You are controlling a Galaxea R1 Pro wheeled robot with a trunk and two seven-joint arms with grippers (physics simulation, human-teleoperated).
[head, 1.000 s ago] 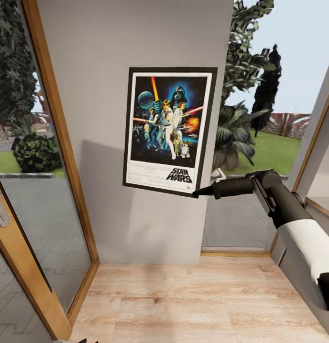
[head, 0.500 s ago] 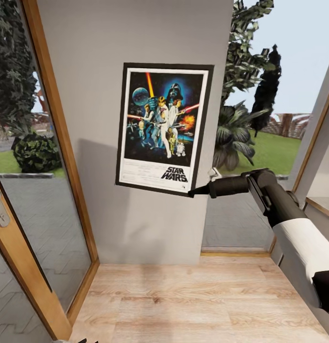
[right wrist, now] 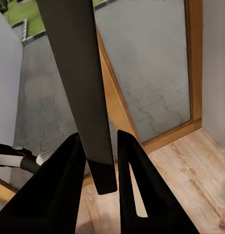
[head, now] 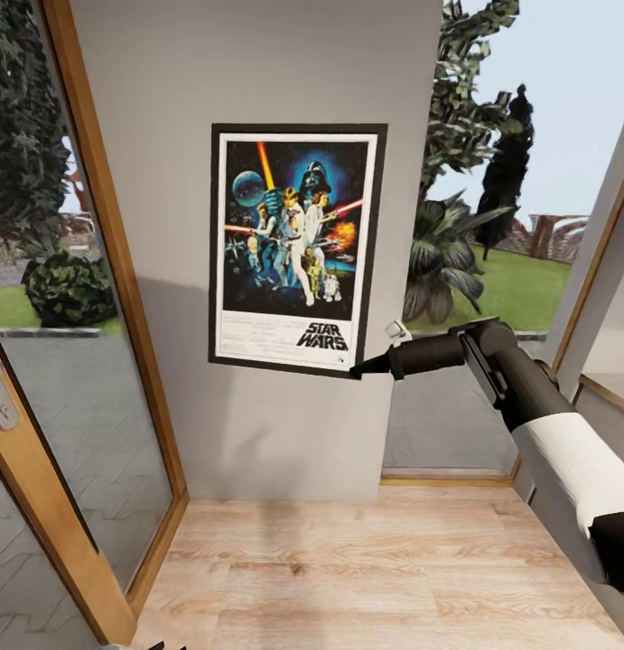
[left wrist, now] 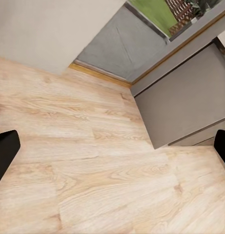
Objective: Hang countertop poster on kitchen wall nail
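head view: right gripper (head: 358,369) clamps poster (head: 293,246) corner; left gripper (left wrist: 112,146) jaws apart.

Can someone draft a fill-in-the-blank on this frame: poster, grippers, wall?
1. The right gripper grips the poster at its lower ____ corner in the head view.
2. The poster is held against a plain pale-grey ____.
3. In its wrist view, the left gripper points at the wooden ____.
4. The left gripper's fingers are ____.

Missing words: right; wall; floor; open
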